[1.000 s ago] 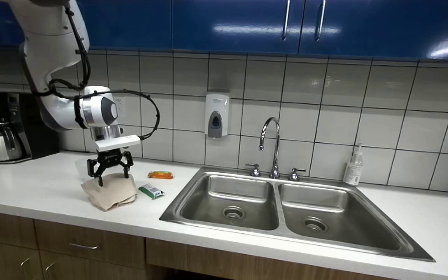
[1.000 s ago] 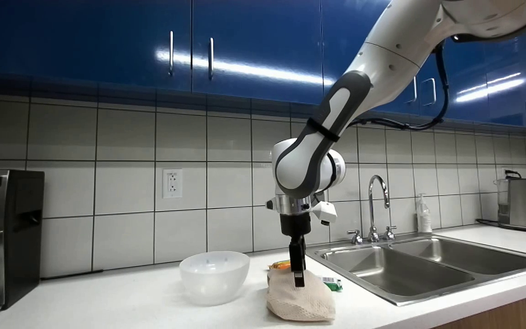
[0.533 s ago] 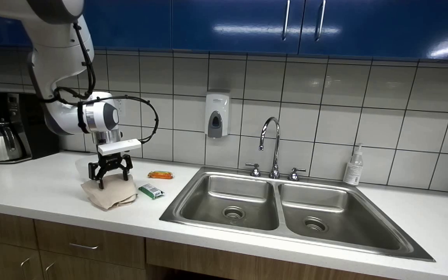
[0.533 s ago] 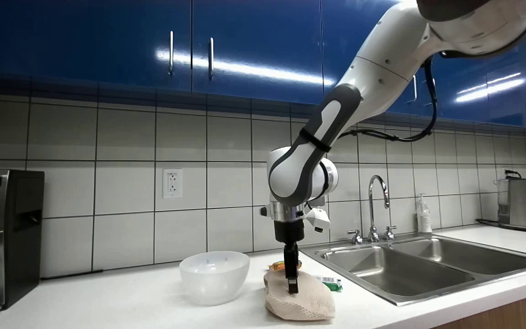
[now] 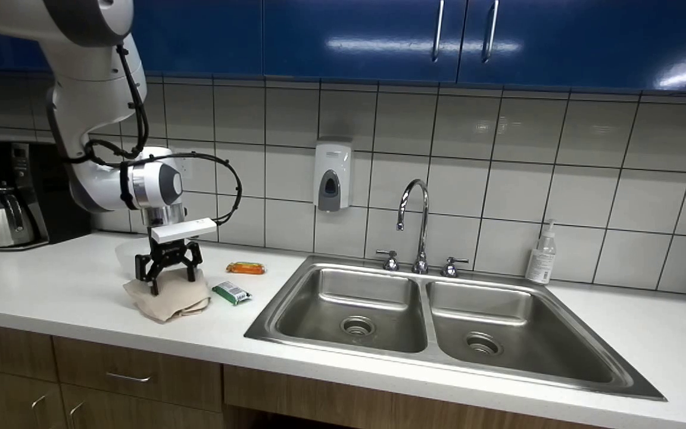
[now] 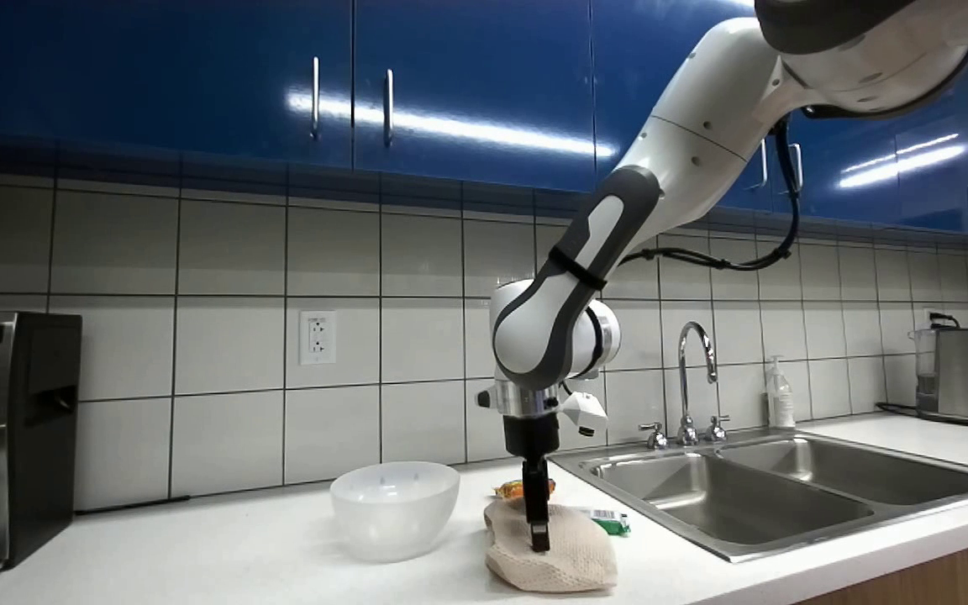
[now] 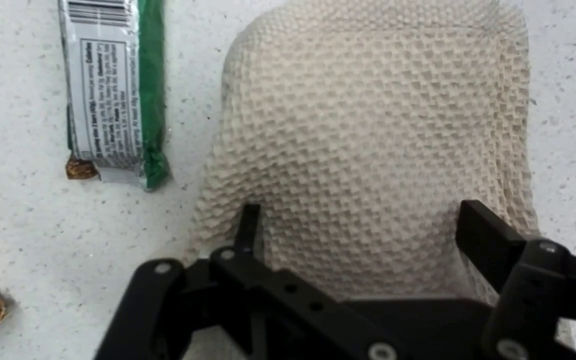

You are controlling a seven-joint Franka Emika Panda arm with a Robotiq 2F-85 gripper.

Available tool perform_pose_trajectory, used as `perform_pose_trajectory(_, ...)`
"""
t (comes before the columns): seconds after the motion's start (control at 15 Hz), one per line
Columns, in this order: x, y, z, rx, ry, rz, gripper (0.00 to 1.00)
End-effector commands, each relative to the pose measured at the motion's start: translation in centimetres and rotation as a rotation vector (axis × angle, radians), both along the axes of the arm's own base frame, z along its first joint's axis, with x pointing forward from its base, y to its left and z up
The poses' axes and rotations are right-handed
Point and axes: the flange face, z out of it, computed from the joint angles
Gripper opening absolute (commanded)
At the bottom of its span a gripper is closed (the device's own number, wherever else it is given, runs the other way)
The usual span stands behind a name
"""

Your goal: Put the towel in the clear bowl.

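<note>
Beige towel [image 6: 572, 559]: lies folded on the counter [image 6: 198, 563], lower centre of an exterior view, outside and to the right of the clear bowl [image 6: 391, 525]. My arm [image 6: 694, 143] enters that frame from the upper right, slants down to the left, and ends in a vertical last section over the towel. My gripper [image 7: 359, 210] points downward, its fingers [image 7: 485, 235] set wide apart toward the towel's left and right edges in the wrist view; whether they touch it I cannot tell. Counter surface: white, speckled. A green packet [image 7: 113, 95] lies just beside the towel, upper left of the wrist view; an orange packet [image 5: 246, 268] is cut by that view's left edge. Sink [image 5: 431, 325]: steel, two basins, centre to lower right of an exterior view, faucet [image 5: 423, 238] at its rear. Wall [image 5: 283, 220]: white tile, fitted with a soap dispenser [image 5: 332, 173]. Blue cabinets [image 5: 361, 36] span the top. A coffee maker [image 6: 43, 420] stands at the left edge of both exterior views.
</note>
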Motion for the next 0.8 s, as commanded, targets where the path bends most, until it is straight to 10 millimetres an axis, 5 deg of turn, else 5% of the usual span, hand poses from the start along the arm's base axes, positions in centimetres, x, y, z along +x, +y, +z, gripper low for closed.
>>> perform_pose_trajectory(0.0,0.3,-0.4,-0.4,0.011,0.027,0.020,1.00)
perform_pose_trajectory(0.4,0.1,-0.9,-1.5,0.012,0.048,0.019,1.00)
perform_pose_trajectory(0.47,0.1,-1.0,-1.6,0.013,0.049,0.020,0.75)
perform_pose_trajectory(0.53,0.1,-1.1,-1.6,0.013,0.049,0.019,0.74)
perform_pose_trajectory(0.73,0.1,-1.2,-1.5,0.012,0.048,0.019,0.49)
